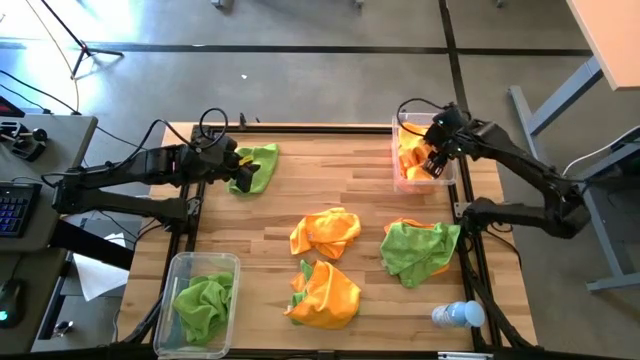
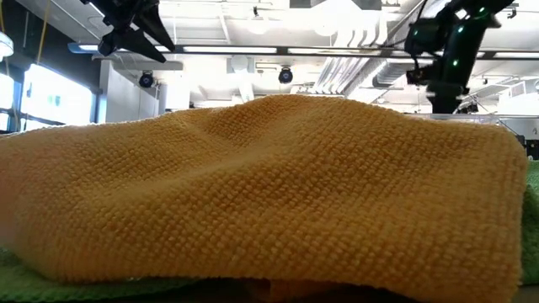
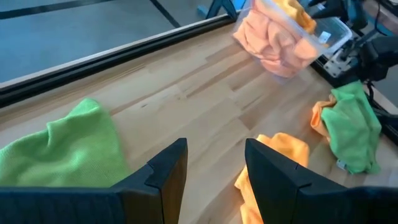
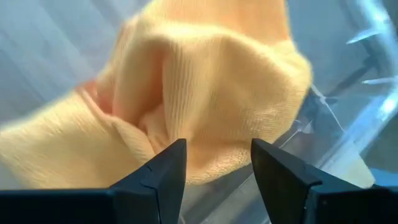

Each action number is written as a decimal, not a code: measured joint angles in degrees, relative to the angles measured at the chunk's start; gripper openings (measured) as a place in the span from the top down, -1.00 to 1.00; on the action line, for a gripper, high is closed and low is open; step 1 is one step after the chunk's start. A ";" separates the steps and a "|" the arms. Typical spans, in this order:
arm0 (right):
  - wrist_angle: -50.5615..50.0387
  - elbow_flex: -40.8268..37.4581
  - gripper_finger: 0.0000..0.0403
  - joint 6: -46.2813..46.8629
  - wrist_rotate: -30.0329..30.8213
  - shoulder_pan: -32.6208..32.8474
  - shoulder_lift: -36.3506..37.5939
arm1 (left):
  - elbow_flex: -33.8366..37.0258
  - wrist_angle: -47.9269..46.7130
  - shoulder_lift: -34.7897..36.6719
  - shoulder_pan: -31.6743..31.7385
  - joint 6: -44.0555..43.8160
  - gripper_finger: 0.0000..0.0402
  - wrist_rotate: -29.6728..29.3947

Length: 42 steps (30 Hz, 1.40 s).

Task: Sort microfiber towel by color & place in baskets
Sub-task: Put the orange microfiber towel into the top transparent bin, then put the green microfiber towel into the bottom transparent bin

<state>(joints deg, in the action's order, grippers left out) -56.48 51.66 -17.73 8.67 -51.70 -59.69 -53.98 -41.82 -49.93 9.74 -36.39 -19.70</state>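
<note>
My left gripper (image 1: 243, 172) (image 3: 214, 168) is open at the table's far left, right beside a lime green towel (image 1: 260, 166) (image 3: 62, 149) that lies flat on the wood, off to one side of the fingers. My right gripper (image 1: 432, 160) (image 4: 214, 168) is open over the far-right clear basket (image 1: 396, 172) (image 4: 336, 124), just above the crumpled orange towels (image 1: 412, 158) (image 4: 205, 93) inside it. A second basket (image 1: 176, 290) at the near left holds a green towel (image 1: 205, 303). Two orange towels (image 1: 325, 232) (image 1: 325, 296) and a green towel (image 1: 420, 250) that lies over an orange one rest mid-table.
A small clear bottle with a blue cap (image 1: 458, 315) lies near the table's near right corner. In the low view an orange towel (image 2: 269, 194) fills most of the picture. Bare wood lies between the far-left green towel and the far-right basket.
</note>
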 joint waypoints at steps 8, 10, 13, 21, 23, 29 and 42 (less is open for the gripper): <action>1.06 0.08 0.47 10.77 2.12 3.49 10.01 | 0.00 0.18 0.49 0.00 4.38 0.26 1.57; 0.44 1.08 0.71 13.70 2.72 6.31 12.03 | 0.00 0.09 0.89 -0.02 5.62 0.26 2.59; 0.14 3.20 0.95 17.54 3.06 12.06 13.74 | 0.00 0.01 1.48 -0.04 7.86 0.28 3.15; 0.63 7.88 0.98 34.70 13.49 35.05 9.53 | 0.00 -0.52 5.24 -0.71 14.42 0.42 2.86; 0.60 9.09 0.99 38.26 17.14 41.18 7.00 | 0.00 -0.85 6.69 -2.03 15.50 0.46 2.34; 0.51 14.91 1.00 47.35 23.46 55.12 -2.51 | 4.03 -0.20 10.77 -7.07 14.24 0.61 -0.13; -13.50 22.66 1.00 83.23 5.13 63.32 -20.90 | 9.57 0.22 11.96 -16.61 8.97 0.77 -0.02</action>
<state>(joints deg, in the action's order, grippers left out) -69.99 74.32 65.50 13.80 11.62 -80.60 -44.40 -41.60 -37.97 -6.87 -27.42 -19.73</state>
